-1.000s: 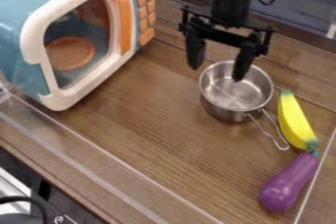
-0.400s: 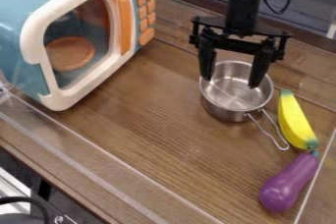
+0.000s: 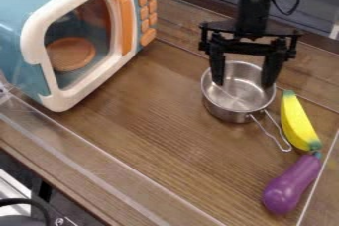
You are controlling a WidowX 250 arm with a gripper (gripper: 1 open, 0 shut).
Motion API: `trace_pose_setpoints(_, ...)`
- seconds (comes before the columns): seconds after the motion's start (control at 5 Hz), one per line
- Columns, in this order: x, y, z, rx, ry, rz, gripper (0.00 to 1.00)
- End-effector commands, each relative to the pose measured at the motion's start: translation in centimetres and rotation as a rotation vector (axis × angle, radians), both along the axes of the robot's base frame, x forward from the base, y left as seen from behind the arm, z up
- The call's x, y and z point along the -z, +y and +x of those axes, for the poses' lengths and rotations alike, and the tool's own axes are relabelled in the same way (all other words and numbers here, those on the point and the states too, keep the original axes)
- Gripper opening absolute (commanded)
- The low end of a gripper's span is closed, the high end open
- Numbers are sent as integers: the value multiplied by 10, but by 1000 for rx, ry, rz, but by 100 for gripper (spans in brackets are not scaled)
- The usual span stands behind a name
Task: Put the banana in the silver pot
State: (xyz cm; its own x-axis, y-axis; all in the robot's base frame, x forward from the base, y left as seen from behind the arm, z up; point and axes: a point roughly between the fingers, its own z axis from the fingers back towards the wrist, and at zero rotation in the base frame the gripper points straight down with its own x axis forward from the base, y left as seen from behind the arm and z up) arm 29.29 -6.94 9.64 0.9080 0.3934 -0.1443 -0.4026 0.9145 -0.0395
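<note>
The banana (image 3: 299, 121), yellow with a green tip, lies on the wooden table at the right, just right of the silver pot (image 3: 239, 97). The pot stands upright and holds nothing, its thin wire handle (image 3: 276, 133) reaching toward the front right. My gripper (image 3: 247, 74) hangs straight down over the pot, open wide, with one black finger over the pot's left rim and the other over its right rim. Nothing is between the fingers. The banana lies a little to the right of and below the right finger.
A toy microwave (image 3: 73, 34) with its door shut fills the back left. A purple toy eggplant (image 3: 291, 184) lies at the front right near the table's edge. A clear raised rim (image 3: 79, 146) runs along the front left side.
The gripper has shifted right across the pot and rolled about its vertical axis, so its fingers now straddle the pot. Banana, pot and eggplant have not moved.
</note>
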Motion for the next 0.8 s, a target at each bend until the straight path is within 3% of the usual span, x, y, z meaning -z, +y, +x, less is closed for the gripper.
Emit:
trace_pose_setpoints(0.0, -7, -9, 4, -77, -33, -15, 100)
trace_pose_setpoints(0.6, -2, -32, 14, -316, -49, -47, 100)
